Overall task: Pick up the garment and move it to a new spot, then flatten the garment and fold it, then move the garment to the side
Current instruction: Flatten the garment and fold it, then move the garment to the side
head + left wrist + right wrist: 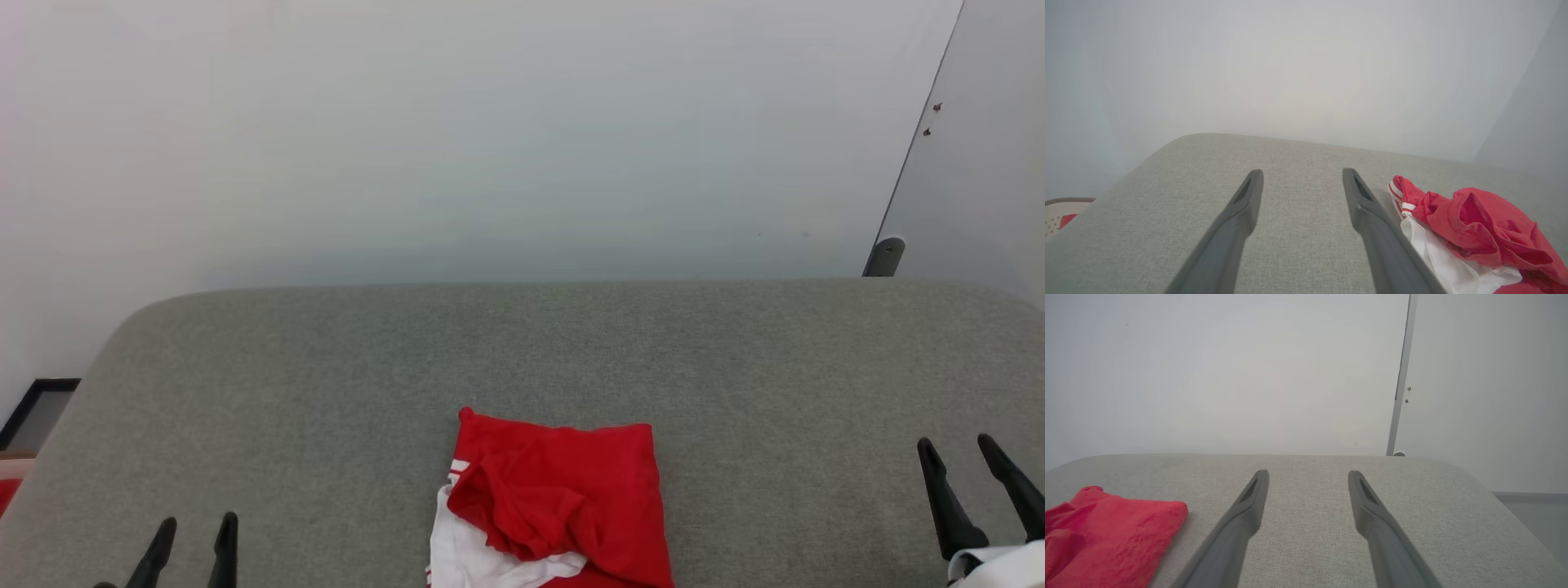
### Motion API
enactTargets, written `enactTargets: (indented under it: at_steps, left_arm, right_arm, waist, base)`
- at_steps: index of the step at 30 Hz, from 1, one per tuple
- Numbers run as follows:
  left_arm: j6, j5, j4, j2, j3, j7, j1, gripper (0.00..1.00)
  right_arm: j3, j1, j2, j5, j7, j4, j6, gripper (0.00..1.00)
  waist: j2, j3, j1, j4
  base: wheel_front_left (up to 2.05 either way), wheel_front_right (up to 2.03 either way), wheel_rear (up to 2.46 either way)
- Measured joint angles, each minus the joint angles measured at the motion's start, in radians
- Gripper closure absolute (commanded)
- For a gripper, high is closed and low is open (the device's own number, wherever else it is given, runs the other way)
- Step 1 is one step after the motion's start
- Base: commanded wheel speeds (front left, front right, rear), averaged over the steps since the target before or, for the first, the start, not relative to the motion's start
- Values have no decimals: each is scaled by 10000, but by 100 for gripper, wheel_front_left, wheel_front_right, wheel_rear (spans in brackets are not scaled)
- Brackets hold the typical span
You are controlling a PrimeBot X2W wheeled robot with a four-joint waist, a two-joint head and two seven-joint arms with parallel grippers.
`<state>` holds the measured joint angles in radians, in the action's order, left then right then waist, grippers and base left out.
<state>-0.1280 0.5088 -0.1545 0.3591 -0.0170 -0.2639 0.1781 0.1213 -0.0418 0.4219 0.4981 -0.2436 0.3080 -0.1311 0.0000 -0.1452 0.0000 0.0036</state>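
With the red-and-white jersey [563, 498] lying bunched at the near edge of the grey padded top [326, 367], between the left gripper [198, 520] and right gripper [955, 442], both spread wide and empty, I'd pinch a thick raised fold so every layer lifts together.

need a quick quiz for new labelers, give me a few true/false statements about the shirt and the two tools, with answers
1. The garment lies on the grey padded surface. True.
2. The left tool is clamped on the garment. False: it is open, empty and apart from the garment.
3. The right tool is open and holds nothing. True.
4. The garment is spread out flat. False: it lies bunched, with red folds over white fabric.
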Motion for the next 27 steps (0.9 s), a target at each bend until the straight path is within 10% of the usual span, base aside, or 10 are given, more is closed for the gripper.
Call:
enactTargets:
  at_steps: [27]
  left_arm:
    - [-2, -240, -408, -35, -291, 0, -254, 0]
  right_arm:
    - [73, 499, -899, -420, 834, -487, 0, 0]
  waist:
    - [0, 34, 0, 919]
  base:
    - [0, 0, 0]
